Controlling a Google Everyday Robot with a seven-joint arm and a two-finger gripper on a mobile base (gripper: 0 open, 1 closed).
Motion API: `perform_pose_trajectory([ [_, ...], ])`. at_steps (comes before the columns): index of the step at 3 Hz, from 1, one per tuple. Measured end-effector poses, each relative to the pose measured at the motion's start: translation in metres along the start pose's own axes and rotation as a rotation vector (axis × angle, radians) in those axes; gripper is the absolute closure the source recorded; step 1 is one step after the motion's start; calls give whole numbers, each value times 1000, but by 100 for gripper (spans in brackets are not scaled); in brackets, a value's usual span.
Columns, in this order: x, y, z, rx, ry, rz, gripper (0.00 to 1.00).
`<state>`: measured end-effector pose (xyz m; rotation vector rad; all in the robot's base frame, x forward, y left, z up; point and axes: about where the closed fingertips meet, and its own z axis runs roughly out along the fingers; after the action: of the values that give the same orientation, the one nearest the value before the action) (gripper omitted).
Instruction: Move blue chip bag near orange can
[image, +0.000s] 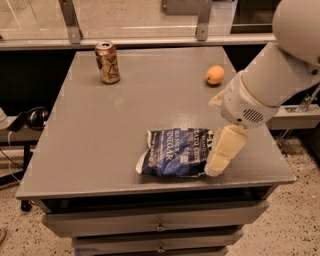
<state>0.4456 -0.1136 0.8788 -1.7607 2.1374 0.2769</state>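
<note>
The blue chip bag (175, 152) lies flat near the front edge of the grey table (115, 120), right of centre. The orange can (108, 62) stands upright at the far left of the table, well away from the bag. My gripper (219, 162) hangs from the big white arm (270, 80) and points down at the bag's right end, touching or just over its edge. It hides that edge of the bag.
A small round orange fruit (215, 75) sits at the far right of the table. Drawers (160, 227) are under the tabletop. A glass railing (150, 20) runs behind the table. Black headphones (30, 117) lie on a low bench at the left.
</note>
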Motion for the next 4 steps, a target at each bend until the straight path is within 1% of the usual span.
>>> perform_pose_trajectory([
  [1, -4, 9, 19, -35, -17, 0, 16],
  [2, -9, 10, 27, -44, -36, 6, 39],
  [4, -9, 10, 28, -38, -40, 29, 87],
])
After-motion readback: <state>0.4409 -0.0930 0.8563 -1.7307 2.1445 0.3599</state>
